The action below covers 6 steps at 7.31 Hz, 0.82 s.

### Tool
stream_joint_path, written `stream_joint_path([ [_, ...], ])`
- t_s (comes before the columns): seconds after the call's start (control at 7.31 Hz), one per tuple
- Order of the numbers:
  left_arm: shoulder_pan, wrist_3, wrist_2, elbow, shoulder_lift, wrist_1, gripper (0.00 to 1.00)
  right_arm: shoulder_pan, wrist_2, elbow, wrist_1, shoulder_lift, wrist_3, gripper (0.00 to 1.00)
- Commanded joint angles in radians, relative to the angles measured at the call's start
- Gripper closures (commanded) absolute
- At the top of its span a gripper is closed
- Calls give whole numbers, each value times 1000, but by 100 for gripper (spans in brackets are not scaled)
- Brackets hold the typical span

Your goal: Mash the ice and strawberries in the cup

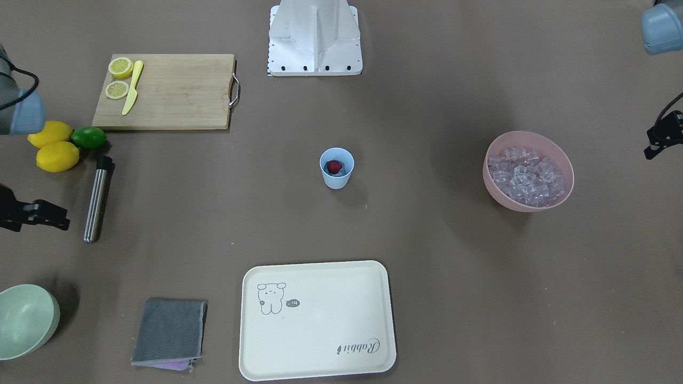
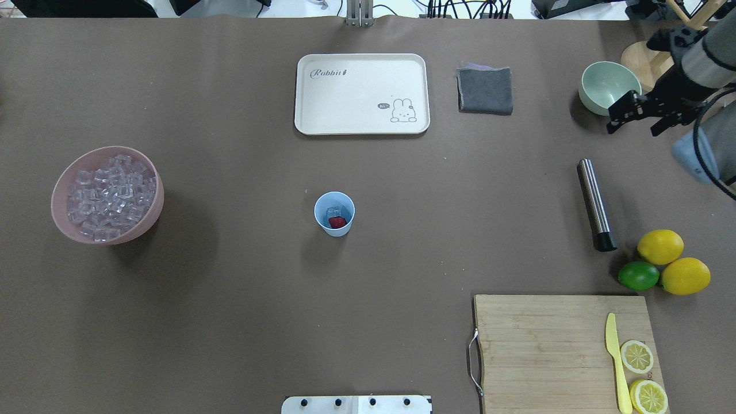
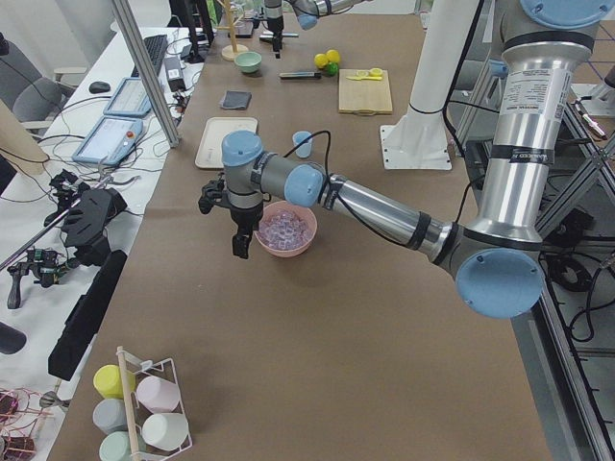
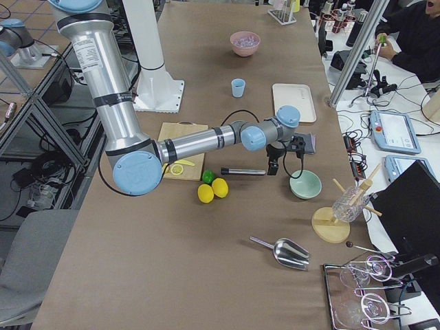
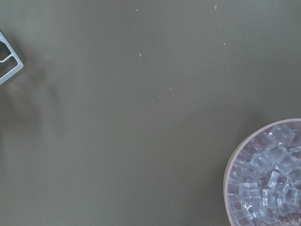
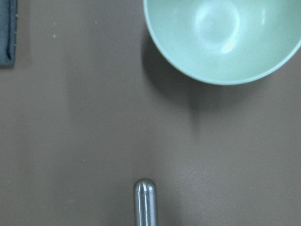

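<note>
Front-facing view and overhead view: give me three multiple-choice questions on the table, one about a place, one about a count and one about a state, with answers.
1. Where is the strawberry relative to the blue cup?
A inside it
B beside it
C beneath it

2. How many whole lemons lie by the lime?
A one
B two
C four

3. The lemon on the cutting board is:
A whole
B peeled
C cut into two halves

Answers:
1 A: the red fruit shows within the cup's rim.
2 B: two yellow lemons sit next to the green lime.
3 C: two lemon halves lie cut face up beside the yellow knife.
</note>
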Motion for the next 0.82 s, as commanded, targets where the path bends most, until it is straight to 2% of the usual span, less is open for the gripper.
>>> stream_joint_path([
  [0.0,-145,260,-7,159,-150,187,3,125,56,110,-31,-112,-117,0],
  [0.14,-213,383,-8,249,-216,253,3,186,55,206,-124,-180,-227,0],
  [0.27,-261,448,-10,335,-238,257,3,238,41,300,-238,-243,-362,0],
  [0.41,-298,487,-32,401,-229,240,2,308,32,324,-294,-289,-500,0],
  [0.68,-303,531,-51,376,-159,216,2,392,-22,324,-306,-349,-600,0],
])
